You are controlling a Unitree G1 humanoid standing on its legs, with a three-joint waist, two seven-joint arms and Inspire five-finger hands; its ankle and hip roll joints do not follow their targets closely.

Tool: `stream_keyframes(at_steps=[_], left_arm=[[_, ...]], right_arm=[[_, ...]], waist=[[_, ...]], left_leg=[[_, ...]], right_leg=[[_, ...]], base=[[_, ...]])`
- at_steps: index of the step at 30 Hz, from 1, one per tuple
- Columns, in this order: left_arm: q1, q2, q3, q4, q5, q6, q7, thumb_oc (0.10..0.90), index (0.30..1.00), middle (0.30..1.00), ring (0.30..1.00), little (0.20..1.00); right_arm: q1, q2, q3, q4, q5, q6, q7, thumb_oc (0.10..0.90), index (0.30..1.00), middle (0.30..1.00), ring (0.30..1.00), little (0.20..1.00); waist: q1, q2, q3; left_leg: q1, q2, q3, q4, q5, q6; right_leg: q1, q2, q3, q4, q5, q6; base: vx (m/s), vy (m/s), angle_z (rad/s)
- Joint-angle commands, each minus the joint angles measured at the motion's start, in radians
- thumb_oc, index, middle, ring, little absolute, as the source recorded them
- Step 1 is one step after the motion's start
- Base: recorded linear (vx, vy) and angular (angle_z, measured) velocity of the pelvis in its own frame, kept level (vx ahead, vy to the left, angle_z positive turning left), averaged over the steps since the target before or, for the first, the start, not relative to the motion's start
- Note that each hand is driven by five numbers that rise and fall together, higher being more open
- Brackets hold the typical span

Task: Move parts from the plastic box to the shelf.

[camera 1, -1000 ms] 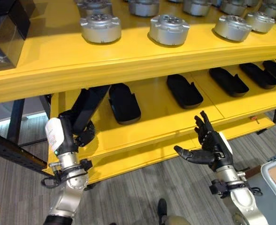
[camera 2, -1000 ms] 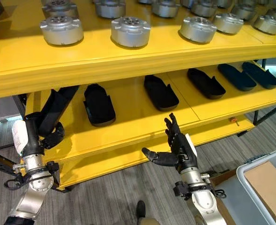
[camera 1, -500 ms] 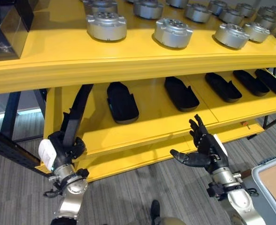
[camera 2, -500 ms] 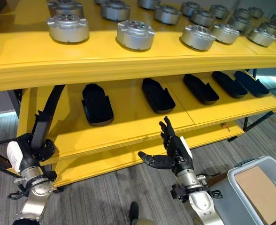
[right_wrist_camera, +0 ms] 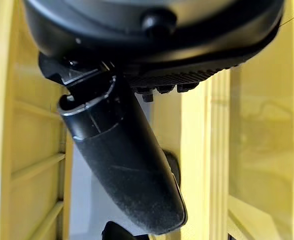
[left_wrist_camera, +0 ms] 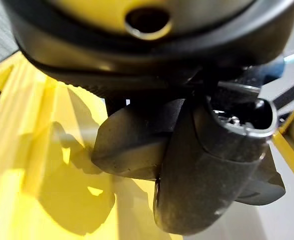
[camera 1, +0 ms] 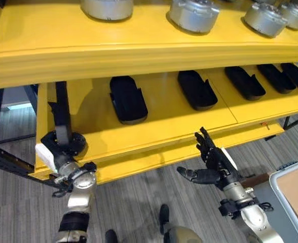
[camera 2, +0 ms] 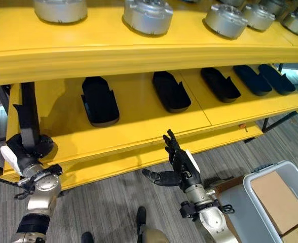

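Note:
A long black part (camera 1: pixel 62 109) reaches back into the left end of the yellow shelf's middle level (camera 1: pixel 164 124), with my left hand (camera 1: pixel 63 146) shut on its near end. In the left wrist view the thumb (left_wrist_camera: pixel 202 170) and fingers curl round dark plastic. My right hand (camera 1: pixel 214 164) floats open in front of the shelf's lower edge, fingers spread and holding nothing. At the lower right is the grey plastic box (camera 2: pixel 251 181), with a brown cardboard piece (camera 2: pixel 276 195) inside it.
Three black oblong parts (camera 1: pixel 127 98) (camera 1: pixel 196 89) (camera 1: pixel 244 82) lie in a row on the middle level, with more to the right. Round silver parts (camera 1: pixel 194 12) stand on the top level (camera 1: pixel 139 55). Grey plank floor lies below the shelf.
The black part in my left hand has swung from slanting right to pointing straight back at the shelf's left end. The camera has shifted. My right hand stays open and has sunk slightly.

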Motion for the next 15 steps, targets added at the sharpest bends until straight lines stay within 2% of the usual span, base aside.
stream_keyframes(at_steps=[1, 15], left_arm=[[-0.113, 0.107, 0.013, 0.05, -0.033, -0.063, 0.026, 0.4, 0.3, 0.3, 0.3, 0.3], [-0.124, 0.181, 0.064, 0.163, -0.059, -0.03, 0.018, 0.4, 0.3, 0.3, 0.3, 0.3]], right_arm=[[-0.095, -0.015, -0.027, -0.162, 0.04, -0.084, -0.006, 0.9, 1.0, 1.0, 1.0, 1.0], [-0.111, -0.027, -0.022, -0.171, 0.052, -0.081, 0.002, 0.9, 1.0, 1.0, 1.0, 1.0]], waist=[[-0.013, -0.034, 0.004], [-0.009, -0.015, 0.043]], left_leg=[[0.033, 0.041, 0.021, -0.007, 0.032, -0.013], [0.024, 0.031, 0.031, -0.007, 0.034, -0.01]], right_leg=[[0.102, -0.055, 0.002, 0.008, -0.101, 0.075], [0.076, -0.065, 0.016, 0.014, -0.093, 0.077]], base=[[-0.03, 0.02, -0.02], [-0.01, 0.009, -0.04]])
